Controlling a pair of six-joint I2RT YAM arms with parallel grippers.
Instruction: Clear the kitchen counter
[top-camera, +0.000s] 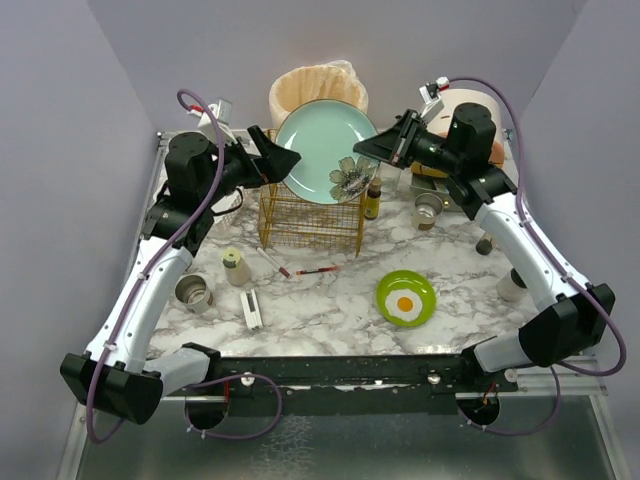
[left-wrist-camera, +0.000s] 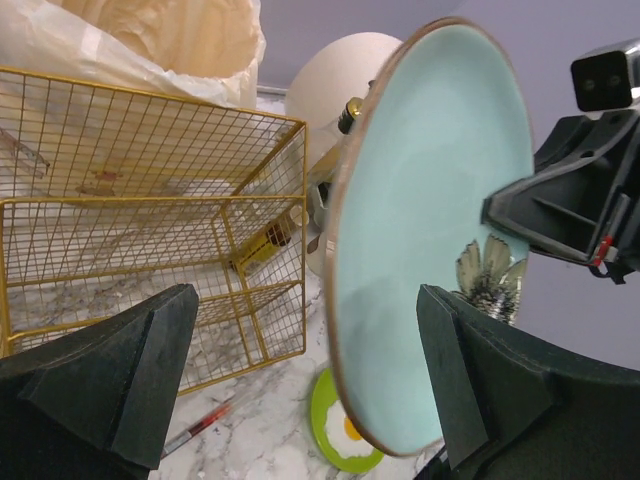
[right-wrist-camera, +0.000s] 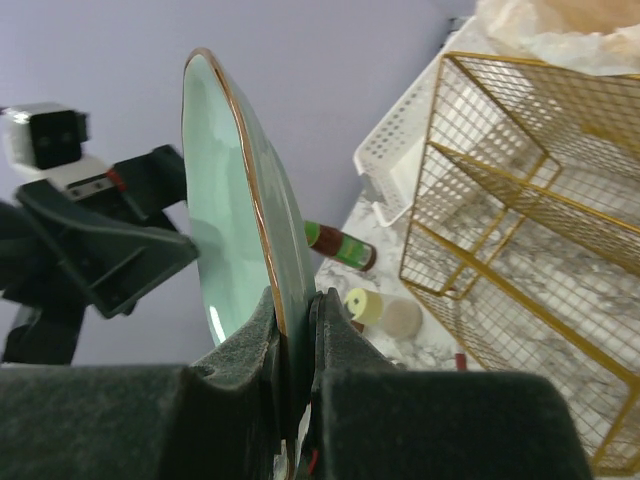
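Claw on my right arm (right-wrist-camera: 297, 310) is clenched on the rim of a mint-green plate (right-wrist-camera: 225, 200), with one finger pressed to each face. I see the plate standing on edge in the air, its hollow face turned toward the near side.

My left claw (top-camera: 287, 160) is spread wide and grasps nothing. Its tips sit just beside the plate's left rim, and I cannot tell whether they touch it.

Directly below the plate a gold wire basket (top-camera: 310, 215) stands upright on the counter (top-camera: 330, 305). The counter, white marble pattern with grey veins, lies under both arms and carries everything else.

A small brown bottle (top-camera: 372, 198) stands just right of the basket. A bright green dish (top-camera: 405, 298) with a fried egg on it lies toward the near side, right of centre. A metal cup (top-camera: 193, 292) stands near the left edge, beside my left arm.

Behind the plate, at the far edge, I see a round bin (top-camera: 315, 90) lined with a pale bag. The right wrist view also shows a white slotted tray (right-wrist-camera: 400, 150) past the basket.
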